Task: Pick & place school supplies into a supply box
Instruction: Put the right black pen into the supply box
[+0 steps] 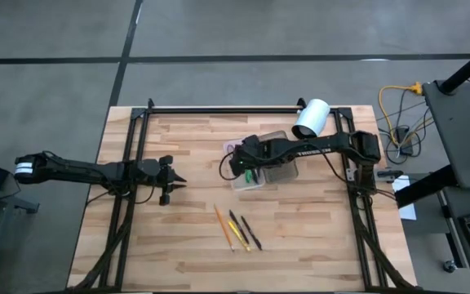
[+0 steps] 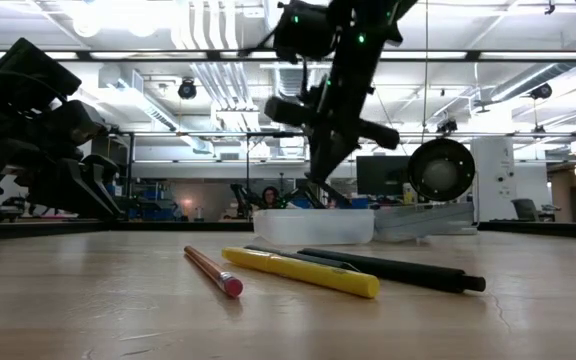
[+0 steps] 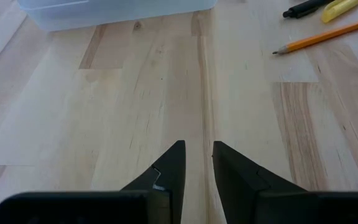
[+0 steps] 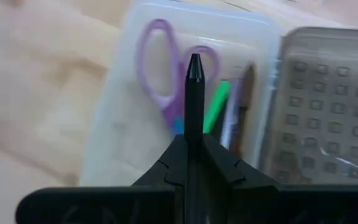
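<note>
Right gripper (image 4: 193, 146): was clenched on a thin dark pen (image 4: 194, 99) and held just above the small clear plastic supply box (image 1: 266, 173), near the middle of the wooden table (image 1: 178, 245).
Held pen, axis: its long axis was seen running straight out from between the fingertips, tip forward over the whitish tray.
Box contents: purple-handled scissors (image 4: 166, 68) and a green marker (image 4: 217, 106) were already lying in the tray, beside the grey ribbed lid half (image 4: 328, 106).
Left gripper (image 3: 197, 163): was held released and empty, jaws slightly apart, low over bare wood at the table's left side.
Supplies left out: an orange pencil (image 1: 222, 226), a yellow pen (image 1: 238, 231) and two black pens (image 1: 251, 232) were lying close together on the table, in front of the box and apart from it.
Their axes: in the high view all four were laid roughly parallel, slanted towards the front edge; the pencil's eraser end was pointed at the low camera.
Handling, as judged: each would be light, stiff and smooth, likely to roll; a hold across the middle of the shaft would be best.
</note>
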